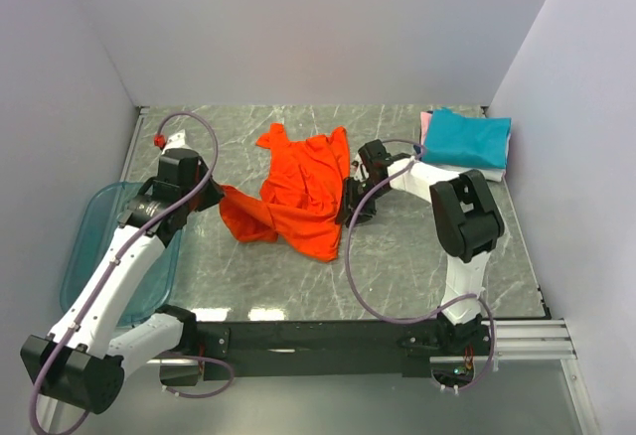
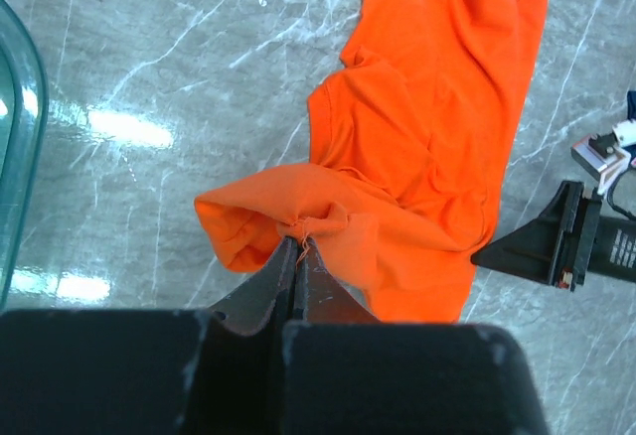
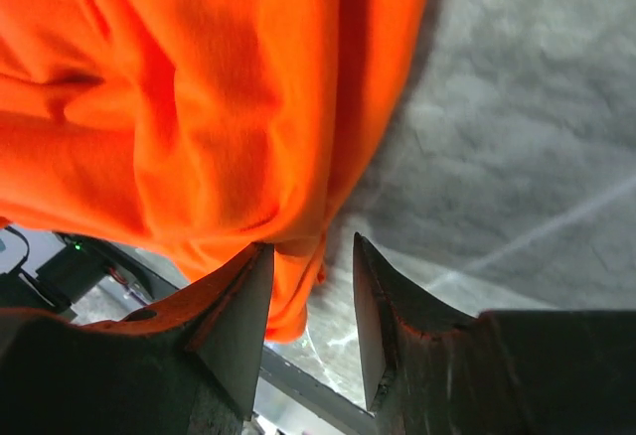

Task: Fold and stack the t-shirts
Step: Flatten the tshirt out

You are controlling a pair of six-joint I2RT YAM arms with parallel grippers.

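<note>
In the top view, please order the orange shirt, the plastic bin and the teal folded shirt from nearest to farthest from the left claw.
1. The orange shirt: pinched in the left claw, lying to its right.
2. The plastic bin: to its left, lower in the view.
3. The teal folded shirt: in the far right corner.

Qty per item:
- t-shirts: 4 total, i.e. 1 orange t-shirt (image 1: 298,192) and 3 folded: teal t-shirt (image 1: 465,139), pink t-shirt (image 1: 425,125), white t-shirt (image 1: 497,170).
- plastic bin (image 1: 99,207): 1.
- arms: 2, w/ 1 pincer ea.: left pincer (image 1: 219,193), right pincer (image 1: 348,203).
</note>
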